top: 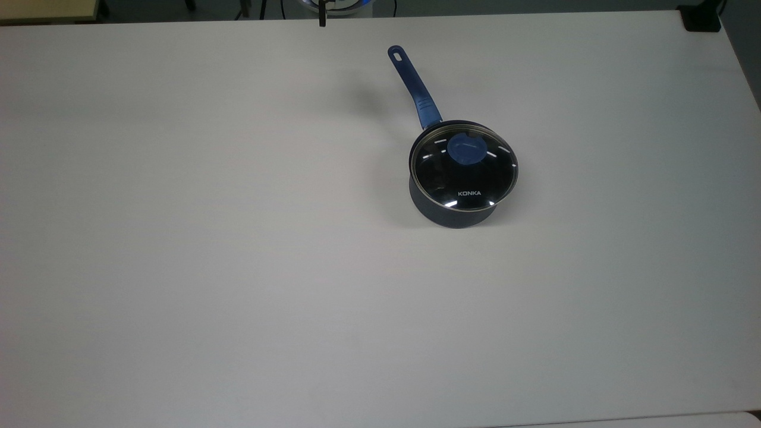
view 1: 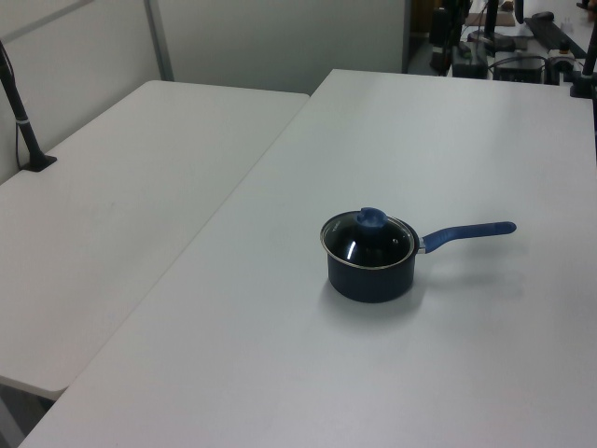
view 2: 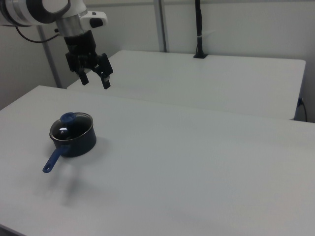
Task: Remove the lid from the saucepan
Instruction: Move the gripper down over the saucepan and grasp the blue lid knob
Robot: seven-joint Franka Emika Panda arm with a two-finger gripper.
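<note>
On saucepan (top: 455, 205): lid (top: 464, 169); open fingers (view 2: 95, 77) well above, apart.

arm (view 2: 34, 10): cut by right view's top-left edge | saucepan (top: 455, 215) interior: under lid (top: 464, 169)

Lid (top: 464, 172): clear glossy glass, thin shiny metal rim, blue knob looks plastic. Pan (top: 455, 215): dark navy, smooth, slight sheen. Table (top: 208, 267): white, matt, smooth. Gripper (view 2: 94, 77): black, matt.
</note>
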